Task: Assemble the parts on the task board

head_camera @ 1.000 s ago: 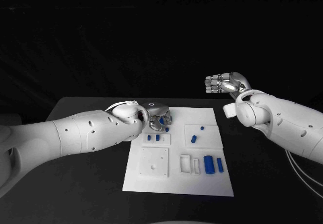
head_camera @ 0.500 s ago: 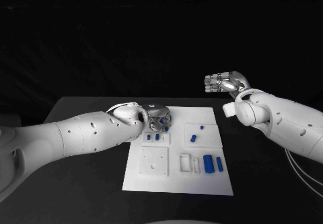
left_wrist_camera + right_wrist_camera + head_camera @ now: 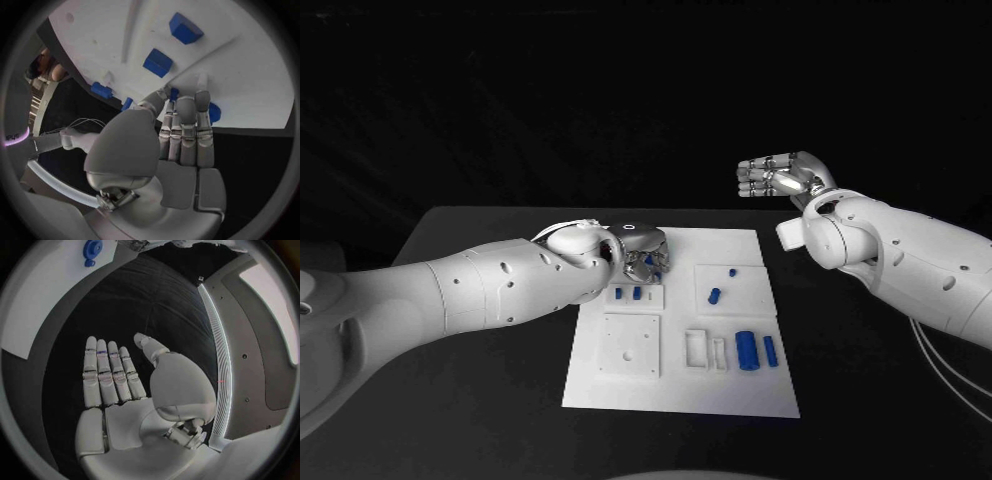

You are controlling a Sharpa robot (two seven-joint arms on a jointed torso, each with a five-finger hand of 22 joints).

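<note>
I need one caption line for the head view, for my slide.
Left hand reaches onto the far end of the task board among blue parts; right hand hovers open beyond the table.

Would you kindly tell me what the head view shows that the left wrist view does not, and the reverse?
Head view: the right hand, raised beyond the table's far edge, fingers apart, holding nothing. Left wrist view: fingertips close against a blue part; whether they grip it is unclear. Both: the left hand over the far part of the task board, and two small blue parts side by side.
</note>
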